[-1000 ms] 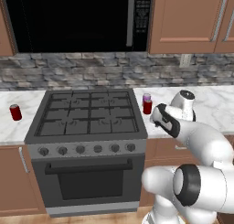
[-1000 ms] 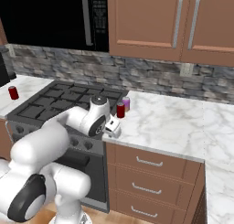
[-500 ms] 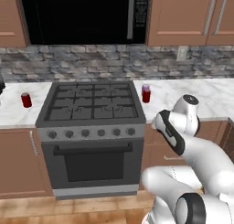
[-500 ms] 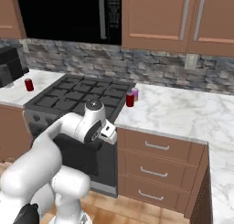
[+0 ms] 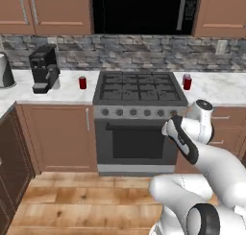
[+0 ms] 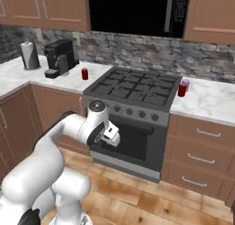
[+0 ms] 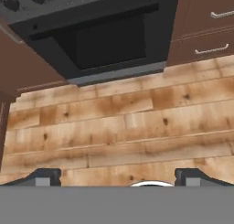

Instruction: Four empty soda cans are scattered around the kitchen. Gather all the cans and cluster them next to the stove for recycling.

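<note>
1. The claw (image 7: 117,175) is seen in the hand view with its two dark tips set wide apart; nothing is held between them.
2. The claw is carried in front of the stove (image 5: 139,88), above counter height, and is pointed down at the wooden floor (image 7: 119,131).
3. In the hand view, the oven door (image 7: 109,40) is seen ahead of the tips, with drawers (image 7: 205,26) beside it.
4. In the right base view, the hand (image 6: 110,135) is found just before the oven window.
5. A red can (image 5: 82,82) is stood on the counter (image 5: 67,88) close beside the stove's left edge, to the left of the claw, well apart from it.
6. Another red can (image 5: 187,82) is stood on the counter at the stove's right edge, behind the claw; in the right base view a purple-pink can (image 6: 186,84) is seen touching or just behind it.
7. A black coffee machine (image 5: 44,68) is placed further left than the left can, and a paper-towel holder (image 6: 29,55) beyond that.
8. A black microwave (image 5: 144,11) is hung above the stove, high over the claw.
</note>
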